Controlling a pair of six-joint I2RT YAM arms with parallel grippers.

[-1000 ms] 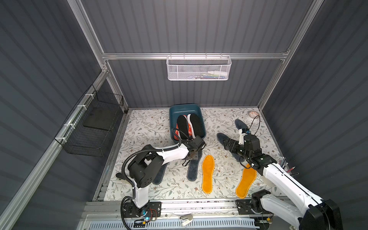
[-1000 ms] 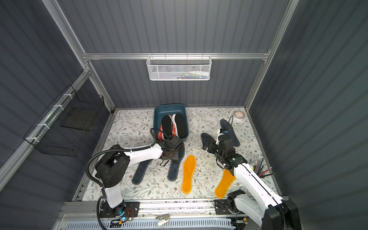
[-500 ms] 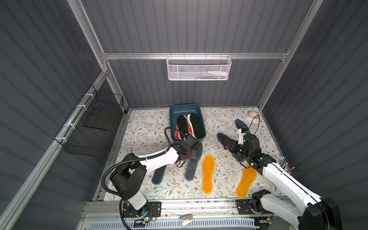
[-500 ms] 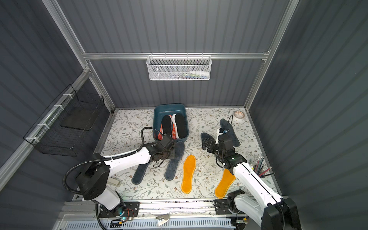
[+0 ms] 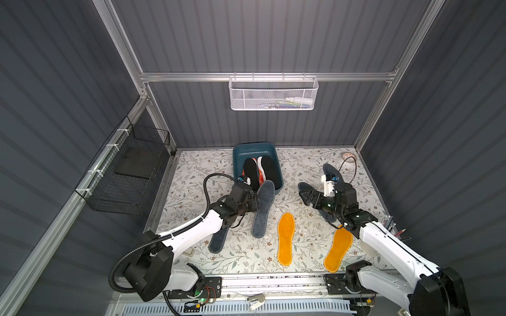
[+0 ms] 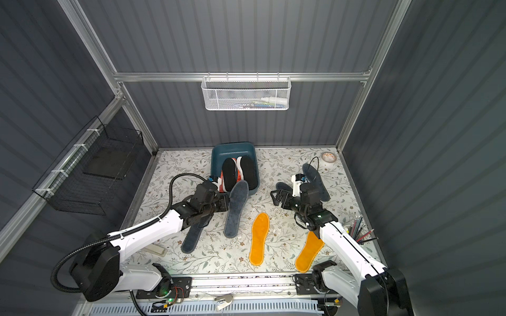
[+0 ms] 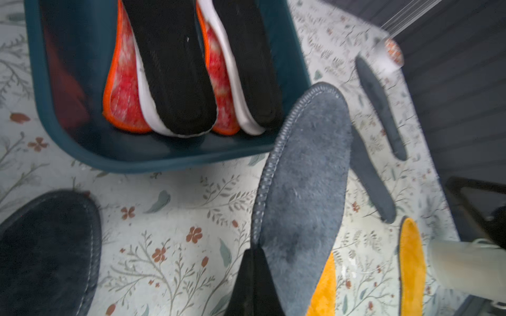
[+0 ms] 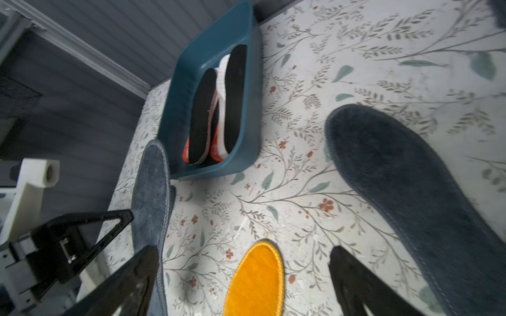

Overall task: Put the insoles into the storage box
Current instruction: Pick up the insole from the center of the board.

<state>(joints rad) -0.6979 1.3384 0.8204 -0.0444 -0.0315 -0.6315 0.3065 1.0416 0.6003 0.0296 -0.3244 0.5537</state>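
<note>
Transfer step: we held grey insole [image 5: 262, 210] pinched in left gripper [image 5: 252, 205], toe reaching storage box [image 5: 254, 149] corner just ahead. Next, we judged: bring it to right gripper, close that, then release left. Right gripper [image 5: 308, 197] gaped empty near dark insole [image 8: 410, 191].

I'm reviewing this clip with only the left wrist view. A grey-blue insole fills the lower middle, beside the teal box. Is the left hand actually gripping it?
Observer: Yes. In both top views the left hand is shut on the grey-blue insole, about midway along its long edge.
Operator: And the right hand? I see only a dark shape at my picture's edge.
Observer: The right hand is open and empty, above the table near a dark insole.
Operator: What about the fuzzy dark one at my lower left?
Observer: That fuzzy insole lies flat, its far end hidden under the left forearm.
</note>
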